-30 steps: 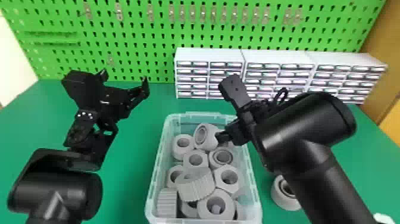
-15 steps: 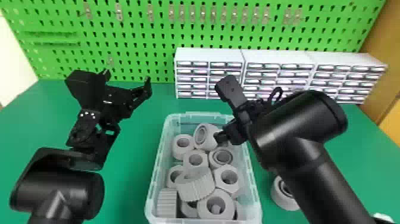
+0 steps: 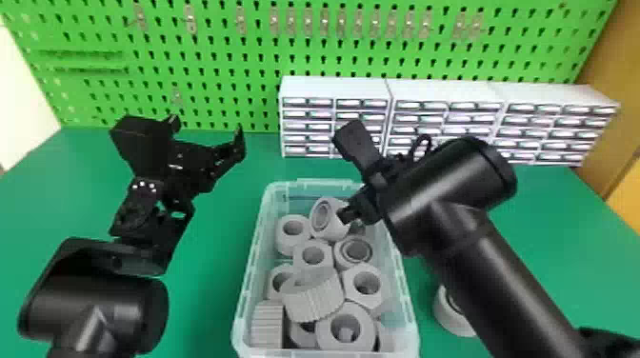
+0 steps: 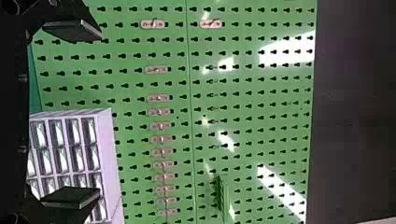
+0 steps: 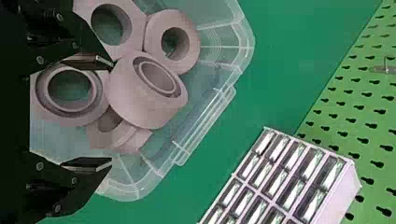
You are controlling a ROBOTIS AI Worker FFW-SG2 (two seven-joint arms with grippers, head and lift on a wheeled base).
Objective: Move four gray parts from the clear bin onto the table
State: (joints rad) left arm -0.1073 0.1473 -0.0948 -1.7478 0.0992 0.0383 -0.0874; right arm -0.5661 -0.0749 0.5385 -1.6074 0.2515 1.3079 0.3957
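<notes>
- Head view: the right hand [image 3: 347,215] is over the far part of the clear plastic bin [image 3: 248,266], right beside a tilted gray cylindrical part with a wide round hole [image 3: 328,220] inside it.
- Right wrist view: this hand's two flat black fingers stand apart, one tip right by that tilted part; whether they touch, I cannot tell.
- Left of the bin, the left hand [image 3: 206,131] is well apart from it, fingers spread.
- Right of the bin, another round gray part [image 3: 447,312] rests on the green worktop [image 3: 209,304].
</notes>
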